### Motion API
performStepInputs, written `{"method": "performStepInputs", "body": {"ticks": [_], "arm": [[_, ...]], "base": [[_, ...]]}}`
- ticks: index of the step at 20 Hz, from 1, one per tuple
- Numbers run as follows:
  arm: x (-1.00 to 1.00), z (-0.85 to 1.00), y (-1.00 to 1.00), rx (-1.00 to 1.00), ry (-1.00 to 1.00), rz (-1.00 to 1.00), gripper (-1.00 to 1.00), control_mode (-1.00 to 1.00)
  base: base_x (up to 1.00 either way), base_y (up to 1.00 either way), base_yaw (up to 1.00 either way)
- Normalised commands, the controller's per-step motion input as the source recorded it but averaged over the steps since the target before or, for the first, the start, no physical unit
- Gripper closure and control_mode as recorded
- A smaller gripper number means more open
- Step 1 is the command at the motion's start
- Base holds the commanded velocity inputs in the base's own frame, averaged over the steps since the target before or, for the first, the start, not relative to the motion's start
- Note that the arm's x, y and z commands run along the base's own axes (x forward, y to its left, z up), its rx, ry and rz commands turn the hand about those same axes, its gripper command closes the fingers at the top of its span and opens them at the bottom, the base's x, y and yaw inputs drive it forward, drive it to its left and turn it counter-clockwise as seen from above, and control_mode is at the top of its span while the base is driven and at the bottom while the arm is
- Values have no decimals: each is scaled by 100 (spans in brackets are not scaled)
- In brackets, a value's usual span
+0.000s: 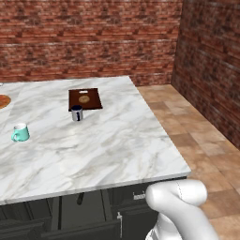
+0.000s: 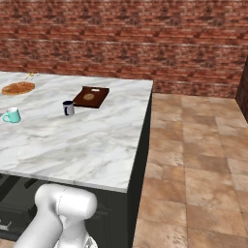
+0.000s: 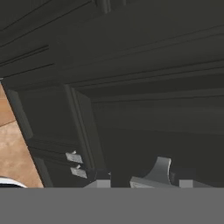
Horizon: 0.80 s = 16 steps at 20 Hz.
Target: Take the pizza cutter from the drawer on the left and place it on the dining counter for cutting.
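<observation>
Your gripper (image 3: 144, 181) sat low at the front of the dark drawer (image 3: 153, 122), jaws wide apart with a pale grey piece between them. That looked like the drawer's handle, though the grip was hard to confirm. You needed to keep pulling the drawer open by its handle, before reaching in for the cutter. On top, the mug (image 1: 20, 133), cup (image 1: 77, 113) and board (image 1: 85, 99) stood well back, leaving the near marble free

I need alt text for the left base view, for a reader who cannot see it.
A large white marble counter with grey veins on black cabinets fills the view, before a red brick wall. On it stand a teal mug, a dark blue cup and a dark brown wooden board; the white robot arm rises at lower right.
</observation>
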Motion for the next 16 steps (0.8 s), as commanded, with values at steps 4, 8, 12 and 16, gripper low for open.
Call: {"method": "performStepInputs", "body": {"ticks": [4, 8, 12, 16], "arm": [[-58, -43, 27, 0, 5, 0, 100, -100], [-57, -39, 20, 0, 2, 0, 100, -100], [-50, -42, 23, 0, 4, -1, 100, -100], [-35, -39, 23, 0, 3, 0, 100, -100]], "base": [[0, 0, 0], [0, 0, 0], [0, 0, 0], [0, 0, 0]]}}
